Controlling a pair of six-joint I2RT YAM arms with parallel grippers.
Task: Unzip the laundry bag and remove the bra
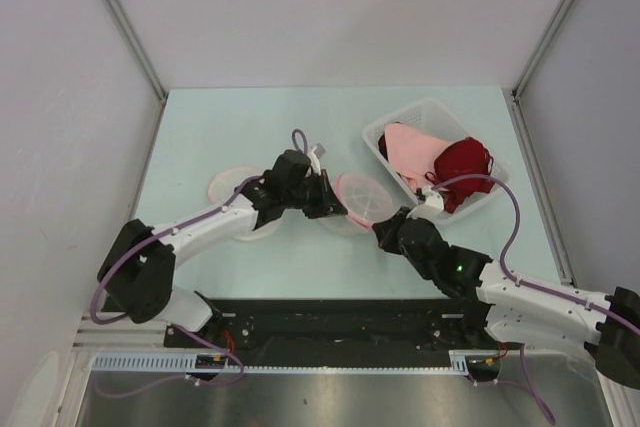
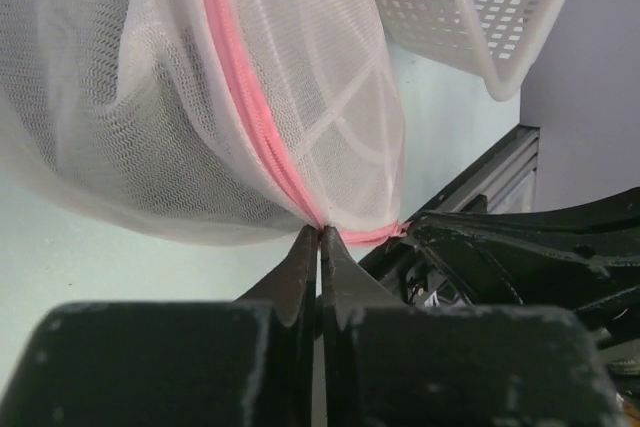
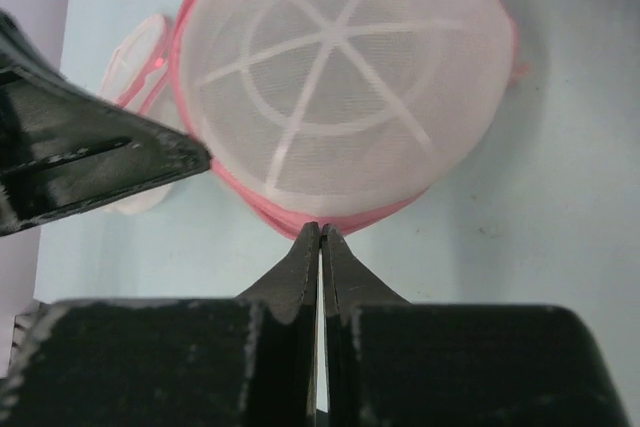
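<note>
The laundry bag (image 1: 362, 199), a round pouch of white mesh with pink trim, lies mid-table between my two grippers. My left gripper (image 1: 336, 205) is at its left side. In the left wrist view its fingertips (image 2: 320, 233) are shut on the pink zipper line (image 2: 250, 97), and the mesh (image 2: 150, 97) bulges above. My right gripper (image 1: 384, 228) is at the bag's near right edge. In the right wrist view it (image 3: 320, 230) is pinched shut on the pink rim below the bag's round face (image 3: 340, 77). The bra is hidden.
A white slotted basket (image 1: 400, 117) at the back right holds a pale pink garment (image 1: 412, 150) and a dark red one (image 1: 465, 162). Flat white mesh rounds (image 1: 232, 185) lie left of the bag, under the left arm. The basket's corner (image 2: 500, 57) stands close to the right gripper.
</note>
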